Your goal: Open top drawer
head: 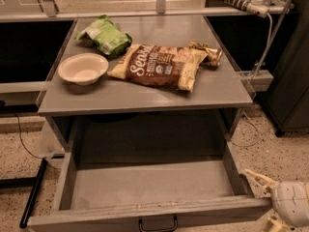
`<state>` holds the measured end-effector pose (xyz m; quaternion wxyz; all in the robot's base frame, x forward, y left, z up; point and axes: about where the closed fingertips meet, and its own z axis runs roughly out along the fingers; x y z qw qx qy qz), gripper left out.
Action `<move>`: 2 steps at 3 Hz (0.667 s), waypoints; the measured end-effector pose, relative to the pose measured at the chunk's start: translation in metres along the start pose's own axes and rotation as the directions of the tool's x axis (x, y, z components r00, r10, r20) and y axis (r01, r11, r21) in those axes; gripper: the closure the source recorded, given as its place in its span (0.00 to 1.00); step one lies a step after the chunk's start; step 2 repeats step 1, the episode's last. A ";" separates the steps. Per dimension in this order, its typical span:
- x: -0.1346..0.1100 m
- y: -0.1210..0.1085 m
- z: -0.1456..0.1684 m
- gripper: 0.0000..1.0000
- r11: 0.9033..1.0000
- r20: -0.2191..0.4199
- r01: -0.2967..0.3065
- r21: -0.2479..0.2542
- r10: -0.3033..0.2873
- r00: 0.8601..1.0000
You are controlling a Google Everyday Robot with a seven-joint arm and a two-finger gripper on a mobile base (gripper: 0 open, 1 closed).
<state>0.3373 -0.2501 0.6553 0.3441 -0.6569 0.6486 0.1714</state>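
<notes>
The top drawer [145, 185] is pulled far out from under the grey table top [145, 98]. Its shallow grey tray has nothing in it. Its flat front panel [96, 219] runs along the bottom edge of the camera view, with the small black loop handle [158, 224] at its middle. My gripper [264, 201] is at the bottom right, just off the right end of the drawer front. Its pale fingers [258, 178] point left, spread apart and holding nothing. It is well to the right of the handle.
On the table top lie a white bowl [83, 68], a green bag [105, 35], a brown chip bag [159, 65] and a small shiny packet [207, 52]. A black bar [33, 192] lies on the speckled floor at left. A white power strip [241, 3] and cable hang at top right.
</notes>
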 end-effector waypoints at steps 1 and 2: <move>0.000 0.000 0.000 0.00 1.000 0.000 0.000 0.000 0.000 1.000; 0.000 0.000 0.000 0.00 1.000 0.000 0.000 0.000 0.000 1.000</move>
